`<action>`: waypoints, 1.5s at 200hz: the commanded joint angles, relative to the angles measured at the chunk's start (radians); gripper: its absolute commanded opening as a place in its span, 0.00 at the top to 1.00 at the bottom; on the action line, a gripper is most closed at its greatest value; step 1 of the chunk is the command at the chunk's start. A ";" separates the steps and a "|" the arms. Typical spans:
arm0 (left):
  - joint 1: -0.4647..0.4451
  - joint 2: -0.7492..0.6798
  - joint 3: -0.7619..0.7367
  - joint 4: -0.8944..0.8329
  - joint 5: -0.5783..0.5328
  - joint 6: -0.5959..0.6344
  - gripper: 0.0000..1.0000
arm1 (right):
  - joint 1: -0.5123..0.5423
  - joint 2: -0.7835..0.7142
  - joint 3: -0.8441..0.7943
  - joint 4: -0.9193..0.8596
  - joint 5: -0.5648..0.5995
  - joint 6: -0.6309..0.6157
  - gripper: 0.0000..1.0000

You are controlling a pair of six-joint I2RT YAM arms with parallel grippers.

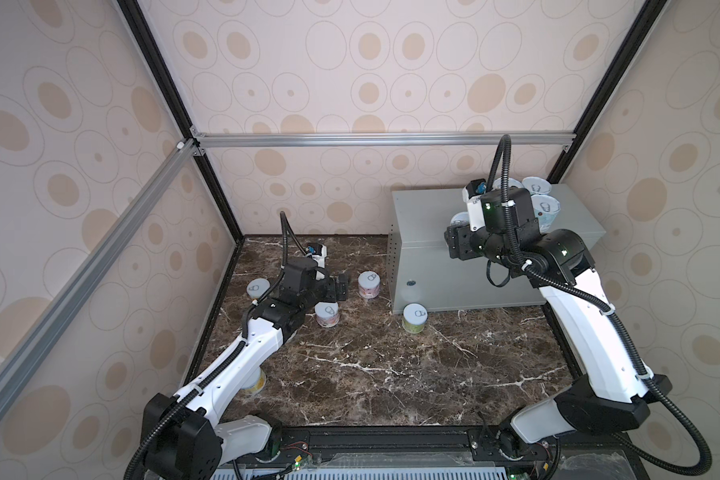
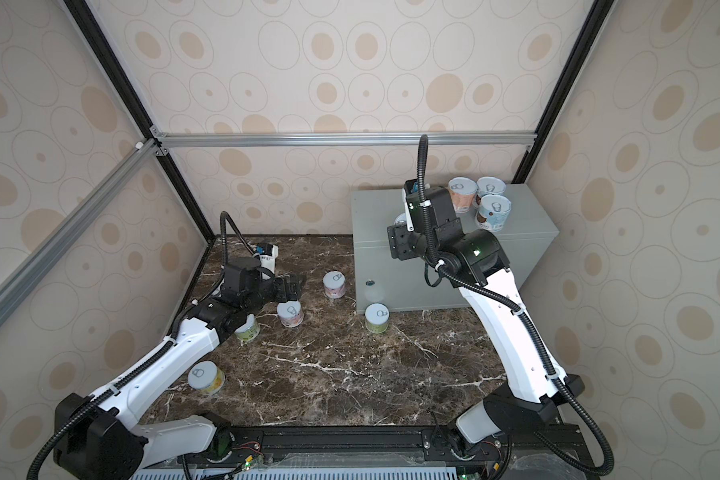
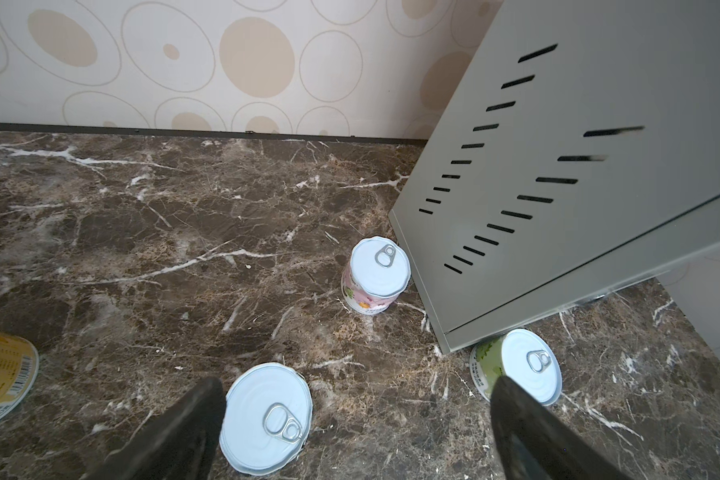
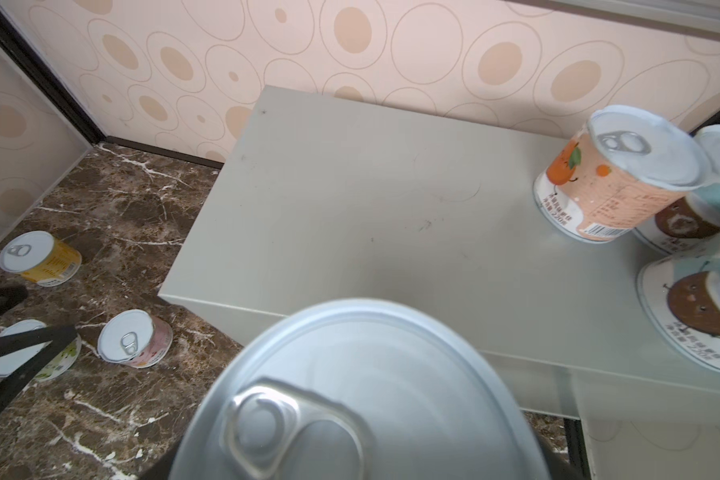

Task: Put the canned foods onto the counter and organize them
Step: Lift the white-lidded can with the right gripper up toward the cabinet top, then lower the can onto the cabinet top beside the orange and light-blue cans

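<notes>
My right gripper (image 4: pixel 358 457) is shut on a can (image 4: pixel 358 395) whose silvery lid fills the right wrist view. It hangs over the front edge of the grey counter (image 1: pixel 425 216), left of three cans: an orange one (image 2: pixel 462 194) and two light blue ones (image 2: pixel 490 187) (image 2: pixel 493 212). My left gripper (image 3: pixel 356 386) is open well above the marble, with a can (image 3: pixel 267 417) just inside one finger. A pink can (image 1: pixel 368 284) and a green can (image 1: pixel 414 318) stand by the counter's base.
Another can (image 2: pixel 247 328) sits partly under my left arm, and a yellow can (image 2: pixel 206 377) stands near the front left. The counter's perforated side (image 3: pixel 516 187) is close to the pink can. Patterned walls and a black frame enclose the dark marble surface (image 1: pixel 391 374).
</notes>
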 commanded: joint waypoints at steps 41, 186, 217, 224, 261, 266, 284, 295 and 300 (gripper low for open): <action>-0.007 -0.034 -0.009 0.031 0.019 0.010 0.01 | -0.154 0.046 0.125 -0.028 -0.065 0.013 0.54; -0.011 0.069 -0.006 0.030 0.019 0.010 0.01 | -0.463 0.227 0.309 -0.027 -0.287 0.061 0.57; -0.011 0.086 0.000 0.027 0.022 0.009 0.01 | -0.471 0.271 0.354 -0.041 -0.281 0.054 0.57; -0.010 0.088 0.002 0.029 0.024 0.010 0.01 | -0.472 0.280 0.363 -0.046 -0.277 0.051 0.57; -0.010 0.093 0.001 0.027 0.022 0.013 0.01 | -0.471 0.304 0.365 -0.049 -0.270 0.030 0.57; -0.011 0.094 0.002 0.028 0.022 0.013 0.01 | -0.471 0.306 0.364 -0.048 -0.269 0.027 0.57; -0.011 0.096 0.002 0.029 0.028 0.011 0.01 | -0.472 0.318 0.363 -0.043 -0.270 0.022 0.56; -0.011 0.097 0.001 0.031 0.033 0.010 0.01 | -0.471 0.324 0.365 -0.038 -0.284 0.012 0.54; -0.011 0.097 0.001 0.031 0.034 0.009 0.01 | -0.471 0.327 0.364 -0.037 -0.292 0.007 0.52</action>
